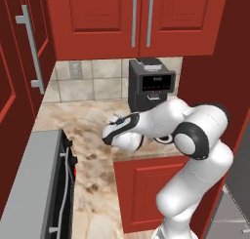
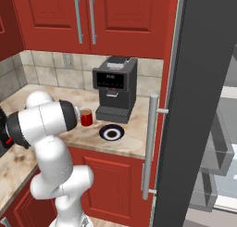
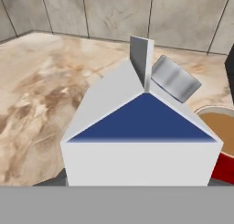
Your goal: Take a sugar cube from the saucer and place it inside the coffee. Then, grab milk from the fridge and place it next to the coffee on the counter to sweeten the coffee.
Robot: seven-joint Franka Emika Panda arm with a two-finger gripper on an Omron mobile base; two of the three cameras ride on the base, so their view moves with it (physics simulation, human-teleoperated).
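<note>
On tabletop: milk close before the hand camera, gabled top up, grey cap on its slope
Coffee: red cup just right of the milk, beside the coffee machine
Saucer: near the cup (dark rim, white ring, dark centre)
Fingers: hidden by the carton, cannot tell their spread

Milk carton, white with a blue gable panel and a grey round cap, upright over the marbled counter, close beside the red coffee cup. The cup stands left of the navy-rimmed, white-ringed saucer, apart from it. The fridge stands at right, door open, grey shelves visible.
</note>
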